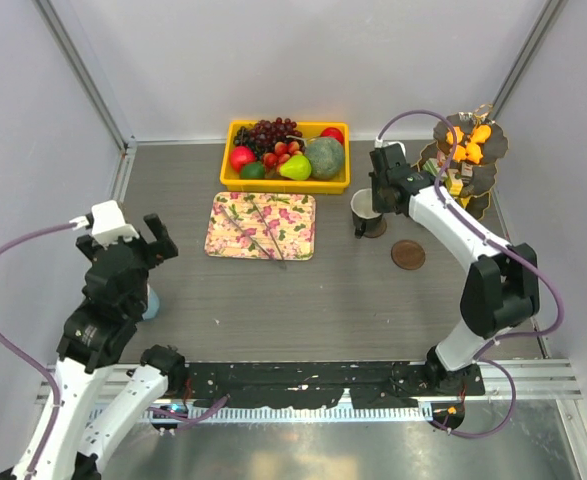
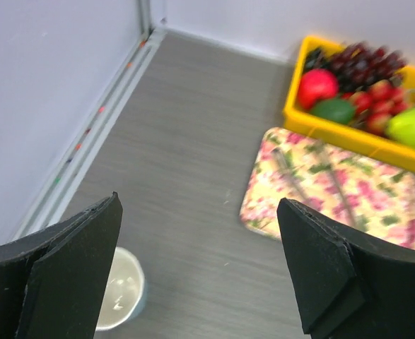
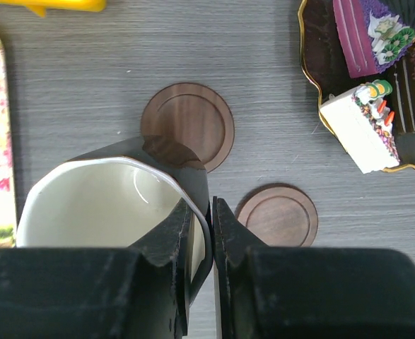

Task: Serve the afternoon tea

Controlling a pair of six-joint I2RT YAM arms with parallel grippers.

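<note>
Black cup (image 3: pixel 101 205) is pinched at its rim by the right claw (image 3: pixel 201 212), overlapping the edge of a wooden coaster (image 3: pixel 186 126) near the tiered stand (image 3: pixel 324 63). Centre it over that disc, keep it level, then lower gently. Left claw (image 2: pixel 200 205) gapes empty above the light-blue cup (image 2: pixel 122 296).

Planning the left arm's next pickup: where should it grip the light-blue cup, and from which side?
Pinch the wall of the light-blue cup at its rim, one finger inside, one outside, coming straight down from above. It stands upright with its mouth open upward, and no handle shows. The open left gripper hangs above it, a little to one side.
</note>
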